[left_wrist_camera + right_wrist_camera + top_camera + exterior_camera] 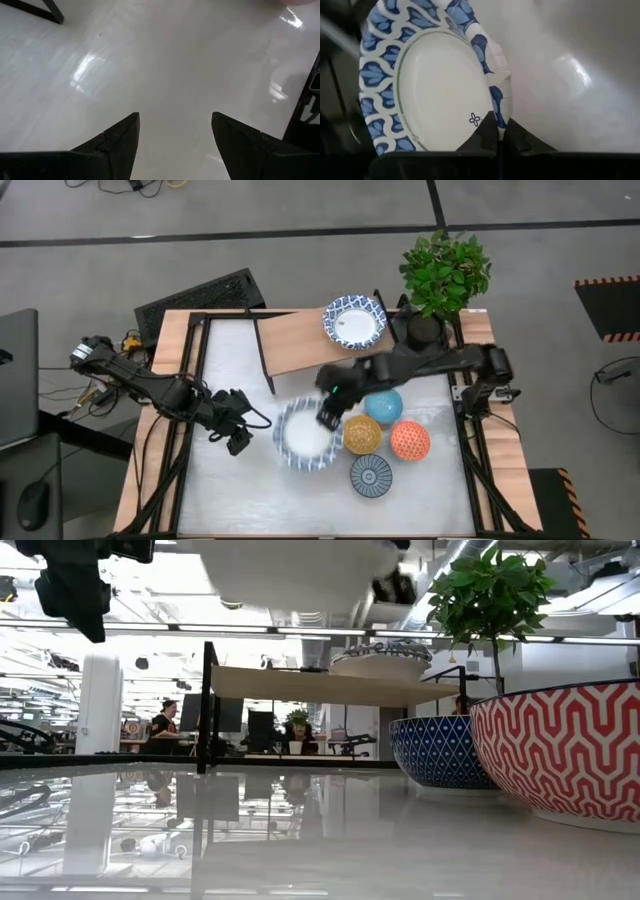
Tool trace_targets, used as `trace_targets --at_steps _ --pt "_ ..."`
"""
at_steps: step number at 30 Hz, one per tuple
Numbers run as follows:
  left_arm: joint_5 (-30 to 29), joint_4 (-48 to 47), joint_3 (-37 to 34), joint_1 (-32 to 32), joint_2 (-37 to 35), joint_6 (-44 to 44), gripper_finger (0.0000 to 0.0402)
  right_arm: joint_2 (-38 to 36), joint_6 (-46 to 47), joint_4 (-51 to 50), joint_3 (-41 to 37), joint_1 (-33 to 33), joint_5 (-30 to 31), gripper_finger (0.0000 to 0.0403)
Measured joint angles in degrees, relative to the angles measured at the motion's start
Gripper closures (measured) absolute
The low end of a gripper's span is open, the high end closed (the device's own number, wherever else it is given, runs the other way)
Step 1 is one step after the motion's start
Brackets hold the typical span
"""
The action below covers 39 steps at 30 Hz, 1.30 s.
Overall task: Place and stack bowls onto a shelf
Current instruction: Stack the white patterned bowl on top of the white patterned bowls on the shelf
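— How many bowls do you count?

— 6 visible from above. 2 wide white ones with blue patterned rims: one on the shelf (305,340), near its right end, call it the shelf bowl (354,321), and the held bowl (307,437), lifted over the middle of the desk (250,500). From above it looks blurred, so it may be more than 1 bowl nested; I cannot tell. Then 4 small ones grouped toward the desk's right edge: the light blue bowl (383,406), the yellow-orange bowl (361,434), the orange-red bowl (410,441) and the dark blue bowl (371,475).

— Where is the held one against the claw?

— The right gripper (328,417) pinches its rim on the side nearest the small bowls. In the right wrist view the 2 fingers are closed tight on the blue rim of the held bowl (435,90), which tilts up away from them. The low view shows its underside high above the desk surface.

— And the other arm?

— The left gripper (240,437) hovers just beside the held bowl, toward the desk's left edge, apart from it. Its fingers (115,140) stand wide apart with nothing between them, only bare desk below.

— Anything else?

— 1 potted plant (445,275) at the far right corner.
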Motion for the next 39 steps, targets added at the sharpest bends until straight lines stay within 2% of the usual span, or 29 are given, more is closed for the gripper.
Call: trace_targets --at_steps 4,8,13,16,22,25,30,39 --pt "-1.2 0.2 0.0 -0.3 -1.5 0.1 0.0169 -8.5 7.1 -2.8 0.0 -1.6 5.7 0.0383" --pt "-4.2 0.2 0.0 -0.3 -4.3 0.5 0.0169 -16.9 17.2 -9.0 0.1 -1.1 19.4 0.0383" --pt "-10.0 0.0 0.0 -0.3 -8.1 1.8 0.0169 -24.8 36.5 -13.4 -3.0 1.6 38.7 0.0382" --pt "-13.5 -0.6 0.0 -0.3 -10.2 2.8 0.0169 -27.8 46.5 -13.2 -6.9 3.5 44.5 0.0378" --pt "-18.6 -1.8 0.0 -0.3 -13.0 3.6 0.0169 -28.7 56.8 -12.3 -14.8 4.4 48.0 0.038" --pt "-19.5 -3.0 0.0 -0.3 -13.8 3.6 0.0169 -28.3 58.7 -10.6 -17.3 1.8 48.5 0.0379" --pt "-20.0 -4.6 0.0 -0.3 -14.7 3.6 0.0169 -27.1 56.2 -2.9 -18.5 -4.9 47.0 0.0379" --pt "-20.1 -4.4 0.0 -0.3 -14.8 3.6 0.0169 -24.8 51.4 -2.7 -18.5 -14.8 39.2 0.0378"
